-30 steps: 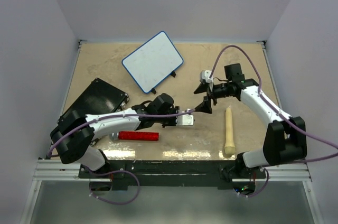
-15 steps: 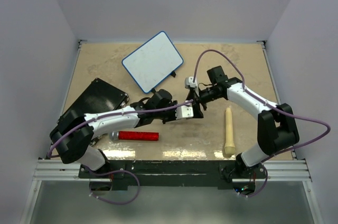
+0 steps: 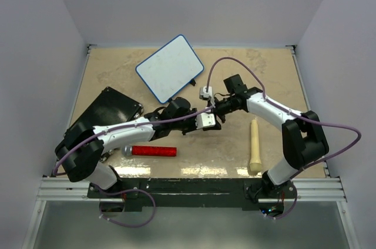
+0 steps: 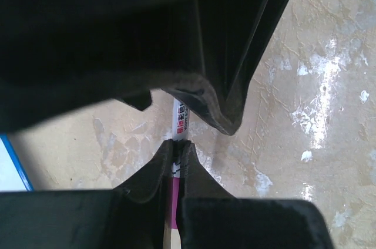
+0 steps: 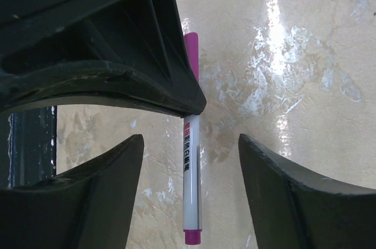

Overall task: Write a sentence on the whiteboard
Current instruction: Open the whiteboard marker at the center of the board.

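The whiteboard [image 3: 170, 67] lies at the back of the table, tilted, white with a blue rim; no writing shows on it. Its blue edge shows at the left of the left wrist view [image 4: 13, 167]. My left gripper [image 3: 212, 122] is shut on a white marker with pink ends [image 4: 181, 121], shown in the left wrist view [image 4: 177, 146]. My right gripper [image 3: 220, 111] faces it tip to tip. In the right wrist view the right gripper [image 5: 191, 140] is open, with the marker [image 5: 191, 184] between its fingers, apart from both.
A black flat slab [image 3: 106, 114] lies at the left. A red cylinder [image 3: 154, 151] lies near the front edge. A pale wooden stick [image 3: 255, 145] lies at the right front. Both arms meet over the table's middle.
My right arm has swung left to the left gripper, and its open fingers now straddle the marker. The left gripper, still holding the marker, has shifted slightly back.
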Robot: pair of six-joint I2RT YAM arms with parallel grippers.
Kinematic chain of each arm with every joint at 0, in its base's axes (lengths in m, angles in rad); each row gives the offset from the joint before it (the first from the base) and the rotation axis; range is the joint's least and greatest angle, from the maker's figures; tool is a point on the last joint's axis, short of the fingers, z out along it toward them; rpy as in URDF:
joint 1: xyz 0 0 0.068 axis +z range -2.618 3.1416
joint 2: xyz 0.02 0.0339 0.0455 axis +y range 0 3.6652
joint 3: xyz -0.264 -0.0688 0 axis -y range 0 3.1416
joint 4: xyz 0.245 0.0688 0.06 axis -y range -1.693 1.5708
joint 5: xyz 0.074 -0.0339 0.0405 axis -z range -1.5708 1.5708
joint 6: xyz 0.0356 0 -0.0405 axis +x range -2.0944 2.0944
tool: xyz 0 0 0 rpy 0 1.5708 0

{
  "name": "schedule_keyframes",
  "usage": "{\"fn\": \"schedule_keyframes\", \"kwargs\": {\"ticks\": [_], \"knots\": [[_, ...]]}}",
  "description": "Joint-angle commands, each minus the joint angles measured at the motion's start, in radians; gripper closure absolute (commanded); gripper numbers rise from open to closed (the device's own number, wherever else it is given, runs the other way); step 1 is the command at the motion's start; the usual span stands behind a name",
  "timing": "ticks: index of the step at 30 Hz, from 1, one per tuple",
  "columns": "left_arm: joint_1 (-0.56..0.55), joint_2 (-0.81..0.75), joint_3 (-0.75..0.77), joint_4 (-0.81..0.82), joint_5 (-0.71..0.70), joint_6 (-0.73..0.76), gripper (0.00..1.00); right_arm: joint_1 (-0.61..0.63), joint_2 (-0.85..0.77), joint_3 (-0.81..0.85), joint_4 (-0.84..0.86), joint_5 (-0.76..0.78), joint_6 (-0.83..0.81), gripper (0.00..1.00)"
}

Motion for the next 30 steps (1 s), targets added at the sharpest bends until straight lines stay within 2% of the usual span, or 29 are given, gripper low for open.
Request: {"fn": "schedule_keyframes", "kwargs": {"ticks": [1,5,7,8,10,11,15,17,18,19,22,27,30], "knots": [[0.010,-0.048,0.038,0.055,-0.013,-0.018,1.00,0.018,0.023,0.040,0.004,0.030,0.025,0.35],[0.008,-0.054,0.034,0.062,-0.013,-0.020,1.00,0.021,0.032,0.051,0.002,0.044,0.028,0.45],[0.010,-0.056,0.034,0.064,-0.005,-0.018,1.00,0.023,0.035,0.056,-0.001,0.044,0.028,0.55],[0.010,-0.057,0.032,0.064,-0.005,-0.020,1.00,0.026,0.035,0.062,-0.002,0.044,0.028,0.67],[0.010,-0.062,0.029,0.068,-0.003,-0.018,1.00,0.026,0.035,0.066,-0.010,0.039,0.025,0.83],[0.008,-0.062,0.031,0.070,-0.003,-0.021,1.00,0.027,0.035,0.071,-0.011,0.038,0.022,0.98],[0.010,-0.085,0.018,0.081,0.012,-0.018,1.00,0.027,0.032,0.095,-0.054,0.015,-0.010,1.00],[0.010,-0.125,0.004,0.099,-0.005,-0.024,0.81,0.026,0.035,0.131,-0.109,0.007,-0.062,1.00],[0.010,-0.140,0.000,0.096,-0.012,-0.023,0.65,0.026,0.046,0.146,-0.185,0.003,-0.102,1.00],[0.008,-0.178,-0.005,0.087,-0.016,-0.021,0.40,0.024,0.049,0.157,-0.201,-0.020,-0.128,1.00],[0.013,-0.275,-0.040,0.065,-0.010,0.009,0.12,0.023,0.047,0.174,-0.237,-0.039,-0.171,1.00],[0.031,-0.447,-0.146,0.030,0.041,0.109,0.09,0.024,0.029,0.172,-0.263,-0.053,-0.219,1.00],[0.036,-0.494,-0.233,0.041,0.044,0.146,0.11,0.024,0.004,0.168,-0.289,-0.085,-0.265,1.00]]}}
